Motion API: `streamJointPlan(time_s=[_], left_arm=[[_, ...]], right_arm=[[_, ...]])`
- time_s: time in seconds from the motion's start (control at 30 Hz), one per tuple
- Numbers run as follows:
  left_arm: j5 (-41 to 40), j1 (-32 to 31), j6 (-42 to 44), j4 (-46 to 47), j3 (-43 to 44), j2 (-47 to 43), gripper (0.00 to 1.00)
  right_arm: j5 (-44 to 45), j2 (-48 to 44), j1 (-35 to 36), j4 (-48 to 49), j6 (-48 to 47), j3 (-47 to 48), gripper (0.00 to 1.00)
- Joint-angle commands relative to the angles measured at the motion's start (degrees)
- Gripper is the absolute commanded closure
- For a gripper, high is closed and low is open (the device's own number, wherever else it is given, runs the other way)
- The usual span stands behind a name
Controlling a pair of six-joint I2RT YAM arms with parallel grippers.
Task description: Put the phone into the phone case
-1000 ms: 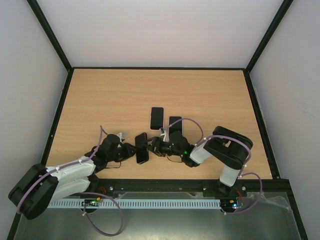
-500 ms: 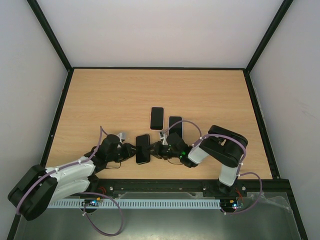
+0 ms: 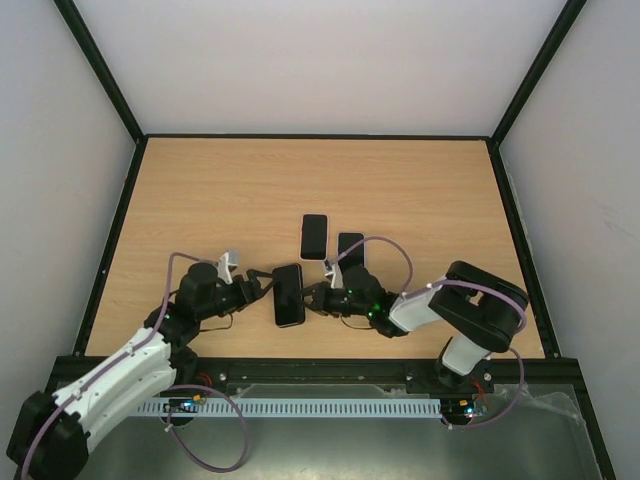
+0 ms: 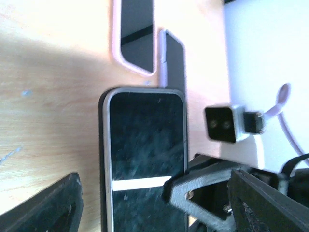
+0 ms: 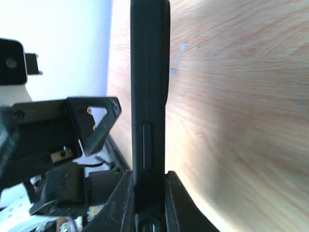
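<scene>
A dark-screened phone [image 3: 289, 294] with a grey rim lies flat in a black phone case [image 4: 103, 159], whose edge shows along its side. My right gripper [image 3: 311, 296] is shut on the right long edge of the cased phone [image 5: 149, 96], one finger above the screen and one below. In the right wrist view the fingers [image 5: 121, 203] pinch the case side just below its side button. My left gripper [image 3: 260, 288] stands open at the phone's left edge. In the left wrist view its fingers [image 4: 48, 208] are spread wide and touch nothing.
A white-rimmed phone-shaped piece [image 3: 314, 236] and a black one [image 3: 350, 249] lie side by side just beyond the held phone. The same two show as a pale-rimmed piece [image 4: 135, 38] and a black slab [image 4: 174, 63]. The table's near edge [image 3: 320, 358] runs right behind both grippers.
My left gripper has opened and let go of the phone, and its arm has risen. The right gripper has shut on the phone's right edge.
</scene>
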Motion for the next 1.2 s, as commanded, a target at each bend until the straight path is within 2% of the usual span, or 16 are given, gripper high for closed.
streamJointPlan(time_s=[0.0, 0.13, 0.27, 0.5, 0.6, 0.77, 0.97, 1.1, 1.17], left_arm=[[3.7, 2.6, 2.0, -8.5, 4.9, -6.5, 0.15], [5.2, 3.6, 3.2, -13.7, 8.8, -10.6, 0.07], [8.0, 3.7, 2.0, -13.2, 11.1, -13.7, 0.04], [15.6, 3.7, -6.9, 4.0, 6.7, -19.3, 0.09], [17.5, 3.7, -10.7, 11.4, 4.6, -20.9, 0.16], [18.5, 3.6, -16.6, 21.0, 1.5, -24.0, 0.37], [15.9, 3.6, -18.3, 22.1, 0.5, -29.1, 0.64], [16.2, 3.6, -18.0, 22.2, 2.0, -27.1, 0.69], [16.5, 3.7, -17.3, 21.4, 2.9, -26.0, 0.73]], right_arm=[[-4.0, -5.7, 0.2, 11.6, 1.4, -2.1, 0.94], [-5.4, -11.8, 0.3, 9.0, 0.0, -1.7, 0.94], [-6.2, -18.7, 0.3, 8.2, -0.2, -2.1, 0.94], [-11.4, -22.7, 0.8, 13.1, 2.8, -1.9, 0.94], [-13.2, -21.6, 1.6, 16.7, 4.7, -1.7, 0.93], [-14.7, -19.3, 3.3, 24.9, 8.6, -2.4, 0.93], [-13.7, -19.1, 4.3, 21.9, 6.2, -2.0, 0.93], [-14.0, -19.8, 4.4, 21.0, 5.6, -1.3, 0.93], [-13.2, -20.7, 4.5, 17.1, 3.5, -1.0, 0.92]])
